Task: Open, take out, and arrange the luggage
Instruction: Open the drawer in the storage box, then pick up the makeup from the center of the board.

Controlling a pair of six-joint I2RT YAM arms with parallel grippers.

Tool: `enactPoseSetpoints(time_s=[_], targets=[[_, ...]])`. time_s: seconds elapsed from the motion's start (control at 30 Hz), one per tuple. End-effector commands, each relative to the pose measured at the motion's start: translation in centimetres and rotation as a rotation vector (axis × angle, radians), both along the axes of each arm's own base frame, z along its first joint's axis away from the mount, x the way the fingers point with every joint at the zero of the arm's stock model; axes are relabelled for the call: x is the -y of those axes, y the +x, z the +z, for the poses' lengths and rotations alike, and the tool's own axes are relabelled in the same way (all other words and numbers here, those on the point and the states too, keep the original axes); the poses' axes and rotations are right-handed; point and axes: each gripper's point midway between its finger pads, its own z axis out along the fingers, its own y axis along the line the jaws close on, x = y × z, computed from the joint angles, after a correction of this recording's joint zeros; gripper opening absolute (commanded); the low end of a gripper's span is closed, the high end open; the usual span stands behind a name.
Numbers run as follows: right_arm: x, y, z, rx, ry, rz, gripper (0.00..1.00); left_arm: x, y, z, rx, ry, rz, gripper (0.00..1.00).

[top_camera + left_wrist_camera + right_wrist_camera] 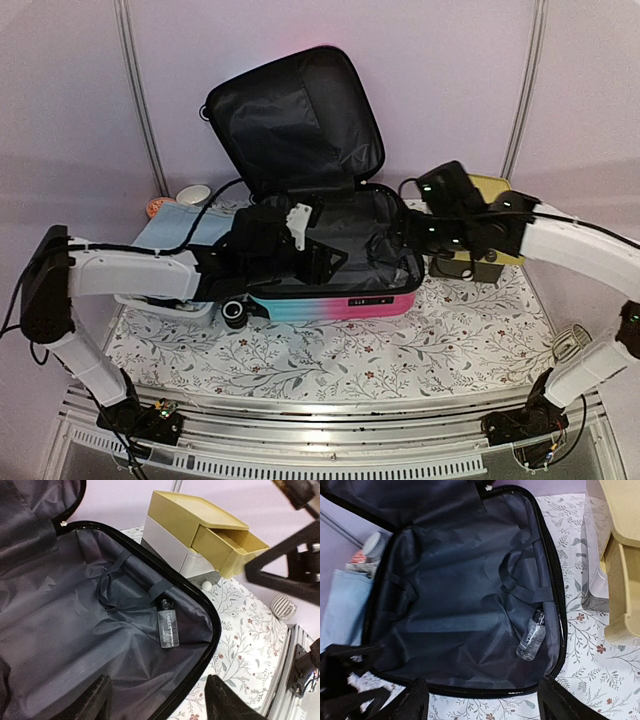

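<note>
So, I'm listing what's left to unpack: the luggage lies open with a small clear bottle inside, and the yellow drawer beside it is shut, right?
Not quite: the yellow drawer is pulled out, not shut, as the left wrist view shows. The luggage does lie open with a small clear bottle inside.

- Luggage (330,305) shell: glossy hard plastic; lining (460,605) matt black cloth, creased.
- Small bottle (531,639): clear, shiny plastic.
- Drawer box (200,535): smooth matt plastic.
- Tabletop (330,360): floral printed cloth cover.
</note>
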Motion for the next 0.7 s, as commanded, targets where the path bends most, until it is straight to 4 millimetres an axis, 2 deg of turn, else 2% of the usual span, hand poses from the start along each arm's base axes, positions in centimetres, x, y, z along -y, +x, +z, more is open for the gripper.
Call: enactPoseSetpoints(time_s=[0.0,0.17,0.27,0.4,0.5,0.67], targets=[[0.4,1.9,-4.1,-0.119,-0.253,-0.285,0.73,-3.8,-0.7,0.2,0.027,0.063,0.073,0.65],[-2.2,4.1,-8.2,-0.220,-0.334,-0.351,0.74,-6.6,-1.3,0.5,0.034,0.064,0.114,0.66],[-2.4,5.2,-10.1,-0.234,-0.354,-0.392,0.77,-7.8,-1.6,0.7,0.039,0.060,0.130,0.66],[-2.0,6.7,-13.1,-0.279,-0.399,-0.430,0.79,-8.9,-1.9,0.8,0.045,0.054,0.142,0.67],[-1.4,7.6,-14.5,-0.290,-0.425,-0.459,0.79,-9.5,-2.2,0.4,0.040,0.058,0.143,0.67],[1.4,8.8,-16.9,-0.302,-0.469,-0.562,0.73,-10.2,-2.6,0.0,0.034,0.062,0.144,0.67]])
